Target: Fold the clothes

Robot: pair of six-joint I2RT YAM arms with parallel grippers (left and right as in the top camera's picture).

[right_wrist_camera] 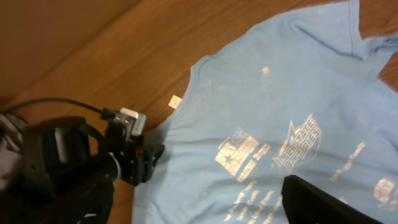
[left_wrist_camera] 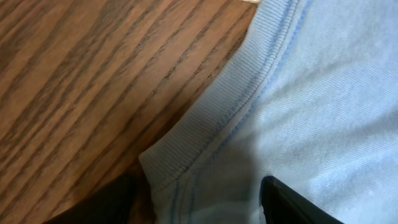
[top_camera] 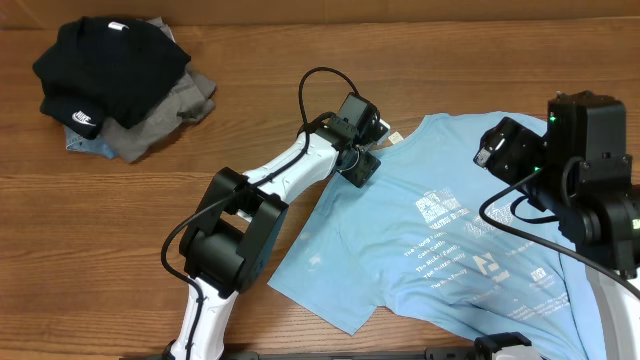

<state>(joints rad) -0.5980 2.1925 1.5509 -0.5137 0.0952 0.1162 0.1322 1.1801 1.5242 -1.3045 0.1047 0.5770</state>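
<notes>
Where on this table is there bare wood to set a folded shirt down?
Bare wood lies below the dark clothes pile, left of the left arm, and between pile and left claw. The right side is crowded: blue t-shirt, right arm.

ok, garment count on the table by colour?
Light blue t-shirt: 1
Black garment: 1
Grey garment: 1
Total: 3. A blue scrap beneath the black one may be a fourth; cannot tell.
</notes>
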